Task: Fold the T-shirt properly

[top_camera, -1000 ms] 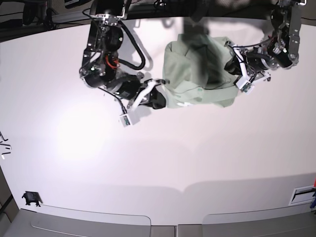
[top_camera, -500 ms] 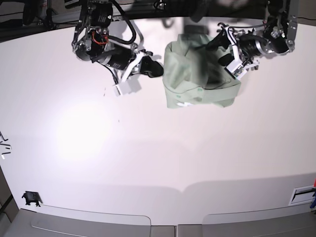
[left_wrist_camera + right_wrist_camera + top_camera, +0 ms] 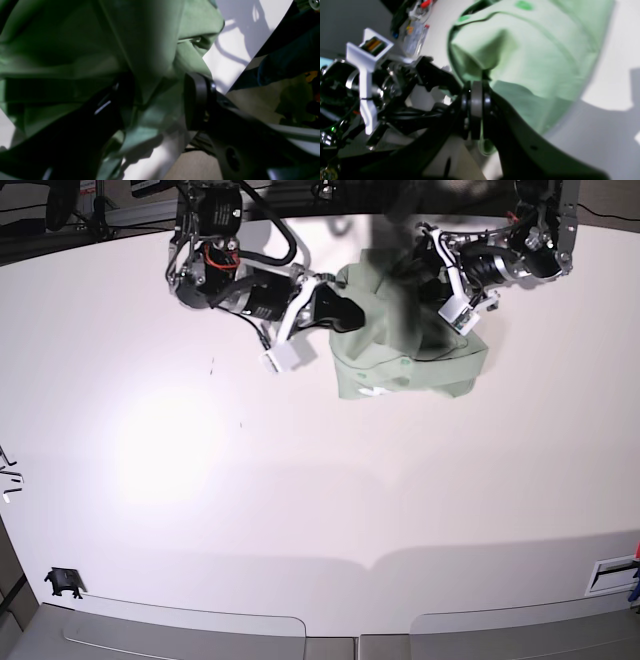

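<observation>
Honestly, this shirt is pure floppy cloth, so grab the edges

Starting near: the whole front half of the white surface (image 3: 300,510) is bare of anything to do with the job. Everything happens at the far edge, a bit right of centre, where the T-shirt (image 3: 400,355) sits as a bunched, partly folded sage-green lump.

My read on handling: light, soft, zero stiffness. It'll sag and drape wherever it isn't supported and slide easily on that smooth top. I'd pinch it at a hem, the collar band or a fold corner, through all the layers, rather than in the loose middle where you'd only snag one ply.

The right end effector (image 3: 476,82), on the left of the overhead shot, has its pads pressed flat together. The tips sit right at a fold of the fabric, but I can't tell whether any cloth is actually caught between them.

The left end effector (image 3: 160,100), at the far right, has its jaws spread wide with a ridge of green fabric standing between them, not clamped.

Views: the overhead one gives the overall bundle shape and both arms crowding its far side, but their tips are lost against the cloth. Only the wrist cameras show the jaw gaps. The left wrist one is dark and too close to place anything on the shirt.
</observation>
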You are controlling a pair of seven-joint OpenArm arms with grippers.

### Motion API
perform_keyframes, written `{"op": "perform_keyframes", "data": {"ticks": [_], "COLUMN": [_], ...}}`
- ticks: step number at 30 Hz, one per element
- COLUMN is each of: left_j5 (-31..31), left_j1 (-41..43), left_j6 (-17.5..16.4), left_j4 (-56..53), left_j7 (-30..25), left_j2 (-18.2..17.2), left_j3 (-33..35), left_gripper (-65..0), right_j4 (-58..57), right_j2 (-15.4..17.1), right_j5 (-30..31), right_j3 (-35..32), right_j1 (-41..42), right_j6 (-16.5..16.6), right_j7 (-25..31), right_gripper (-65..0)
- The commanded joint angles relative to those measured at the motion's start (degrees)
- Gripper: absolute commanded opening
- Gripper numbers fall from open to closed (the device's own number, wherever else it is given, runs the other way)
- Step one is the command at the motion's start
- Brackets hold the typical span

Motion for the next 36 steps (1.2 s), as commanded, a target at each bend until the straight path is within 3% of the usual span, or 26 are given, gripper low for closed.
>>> {"op": "perform_keyframes", "data": {"ticks": [1, 8, 10, 12, 13, 17, 24, 36], "left_j5": [-1.36, 1.55, 1.60, 1.57, 1.36, 1.18, 1.11, 3.80], "left_j1": [-0.17, -0.17, -0.15, -0.15, -0.17, -0.63, -2.25, -2.23], "left_j6": [-0.50, -0.44, -0.42, -0.42, -0.42, -0.39, -0.20, -0.24], "left_j4": [0.76, 0.72, 0.72, 0.72, 0.72, 0.94, 7.39, 19.06], "left_j7": [-1.68, -3.21, -3.19, -3.19, -3.17, -2.03, 10.86, 12.66], "left_j2": [-0.28, 1.75, 2.67, 3.41, 3.50, 2.99, -0.90, -11.02], "left_j3": [-0.13, -0.13, -0.07, -0.09, -0.09, -0.20, -0.20, -0.20], "left_gripper": [-36.9, -47.6, -53.4, -63.7, -65.0, -65.0, -65.0, -65.0], "right_j4": [0.90, 0.90, 0.90, 0.90, 0.90, 0.90, 0.90, 0.90], "right_j2": [-0.17, -0.17, -0.20, -0.17, -0.17, -0.17, 0.02, 0.00], "right_j5": [0.44, -9.09, -9.16, -9.20, -9.18, -9.49, -13.27, -13.25], "right_j3": [-0.79, -5.33, -5.68, -5.73, -5.75, -5.75, -5.75, -5.75], "right_j1": [0.50, 0.50, 0.50, 0.50, 0.48, 0.46, 0.48, 0.46], "right_j6": [0.42, 0.42, 0.39, 0.39, 0.39, 0.39, 0.37, 0.39], "right_j7": [1.55, 5.90, 6.14, 6.27, 6.27, 5.84, 5.84, 5.40], "right_gripper": [-65.0, -65.0, -65.0, -65.0, -65.0, -65.0, -65.0, -65.0]}}
